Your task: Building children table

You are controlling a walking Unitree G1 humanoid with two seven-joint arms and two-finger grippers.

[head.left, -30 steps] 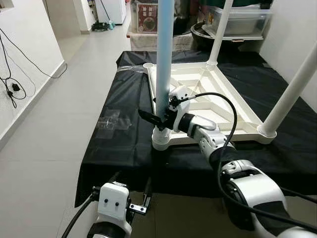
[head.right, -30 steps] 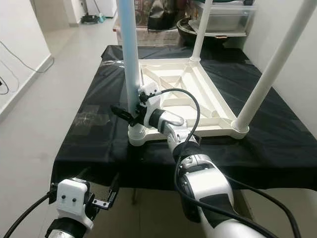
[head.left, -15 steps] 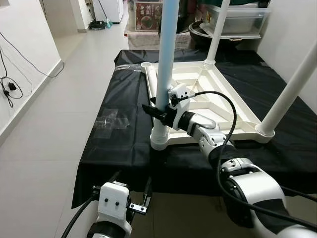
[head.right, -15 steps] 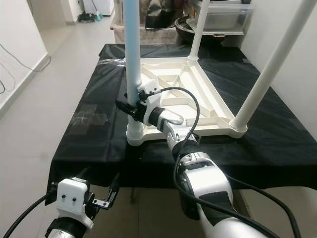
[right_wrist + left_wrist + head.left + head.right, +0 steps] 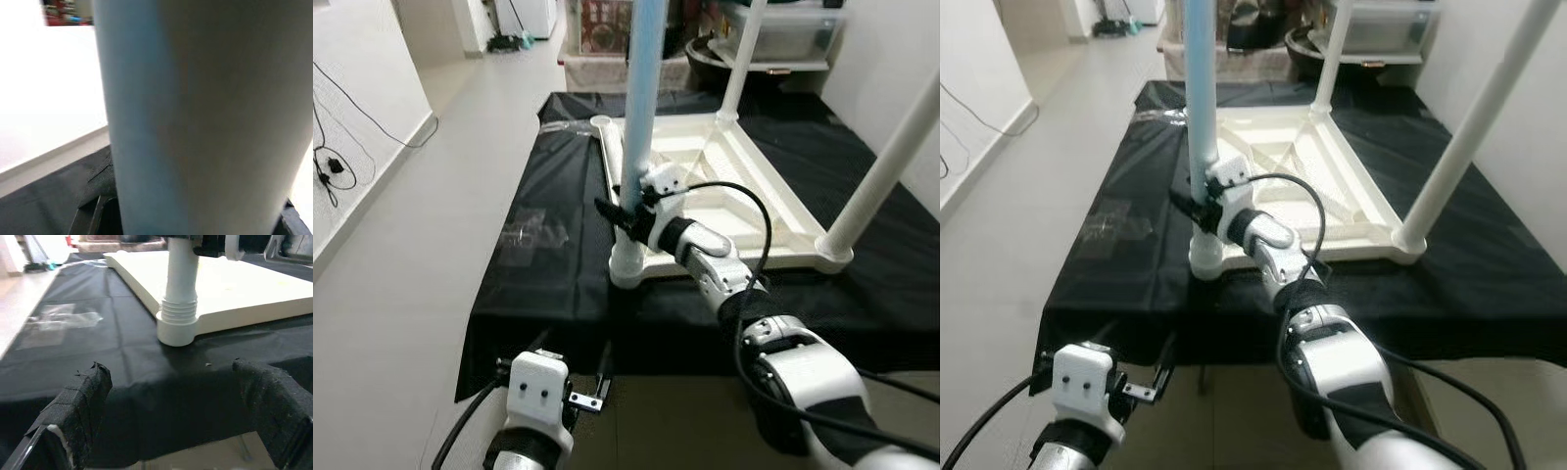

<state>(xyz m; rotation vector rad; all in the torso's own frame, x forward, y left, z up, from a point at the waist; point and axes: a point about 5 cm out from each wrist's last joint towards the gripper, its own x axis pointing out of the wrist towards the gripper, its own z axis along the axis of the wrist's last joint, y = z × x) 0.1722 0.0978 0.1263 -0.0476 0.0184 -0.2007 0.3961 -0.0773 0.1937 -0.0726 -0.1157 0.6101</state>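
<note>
- Left eye view: a white children table top [image 5: 744, 186] lies upside down on a black cloth [image 5: 558, 274] that covers a low surface. A light blue leg [image 5: 639, 108] stands upright in the corner socket [image 5: 628, 264] of the table top that is nearest to the robot. Two white legs [image 5: 891, 166] also stand upright, one at the near right corner and one at the far right corner. The right gripper [image 5: 619, 217] reaches forward from the silver arm and holds the blue leg low down, just above the socket; one black finger shows on the left side of the leg. Clear tape is stuck flat on the cloth, to the left of the table top.
- Right eye view: the same scene. The left gripper [image 5: 1141, 387] hangs low, in front of the near edge of the cloth, well apart from the table top. A grey tiled floor [image 5: 1028, 176] runs along the left side.
- Left wrist view: the two black fingers [image 5: 83, 406] of the left gripper stand wide apart with nothing between them. Beyond them is the ribbed socket with the leg in it, at the corner of the table top.
- Right wrist view: the blue leg is very close, and the black fingers [image 5: 100, 181] lie against its sides, closed on it.
</note>
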